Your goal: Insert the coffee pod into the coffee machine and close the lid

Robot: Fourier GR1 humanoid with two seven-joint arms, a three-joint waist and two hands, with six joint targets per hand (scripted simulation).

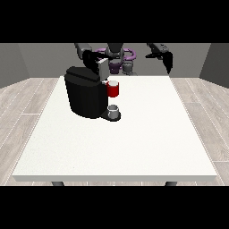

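The black coffee machine stands on the left half of the white table. Its grey lid is raised, tilted up above the red pod holder. I cannot make out a coffee pod; the holder's inside is hidden from here. A small grey cup sits on the machine's base under the holder. The hand at the view's left is right behind the raised lid and seems to touch it. The hand at the view's right hangs in the air past the table's far right corner, fingers straight and pointing down.
The robot's torso stands behind the table's far edge, just behind the machine. The table's front and right parts lie bare white. Wooden floor surrounds the table.
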